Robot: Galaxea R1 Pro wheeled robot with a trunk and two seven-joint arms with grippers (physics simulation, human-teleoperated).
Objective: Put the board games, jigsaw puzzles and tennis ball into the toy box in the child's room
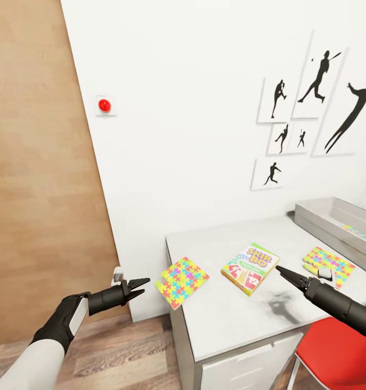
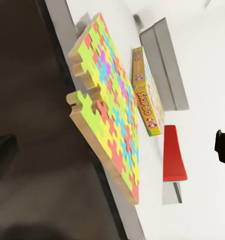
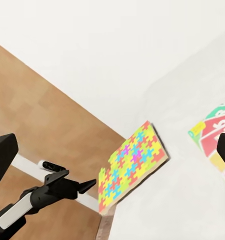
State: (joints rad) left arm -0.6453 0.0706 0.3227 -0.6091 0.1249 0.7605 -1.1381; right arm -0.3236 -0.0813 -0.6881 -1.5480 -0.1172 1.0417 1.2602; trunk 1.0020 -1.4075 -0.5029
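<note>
White wall with baseball silhouette prints backs a pale grey worktop (image 1: 226, 319), and most of the task looks undone — the near jigsaw puzzle (image 1: 181, 281), the Skip-Bo board game (image 1: 250, 268) and a second jigsaw puzzle (image 1: 329, 266) all lie flat on the worktop, outside the grey toy box (image 1: 334, 219) at its far right. Something coloured lies inside the toy box, perhaps one toy already stowed, though it is too small to name; a small white thing rests on the second puzzle and I cannot tell what it is. No tennis ball or bed is to be made out from here. The near puzzle sits at the worktop's left edge, about midway along, turned diamond-wise, one corner jutting over the edge toward the left claw (image 1: 136, 287); being nearly square it has no strong long axis. The Skip-Bo box is oblong, its long axis running from the front toward the wall and a little rightward. The left claw hangs off the worktop, just beside the puzzle's overhanging corner, fingers a little spread and holding nothing. The right claw (image 1: 288, 274) hovers over the worktop between Skip-Bo and the second puzzle, fingers spread open — empty too.
</note>
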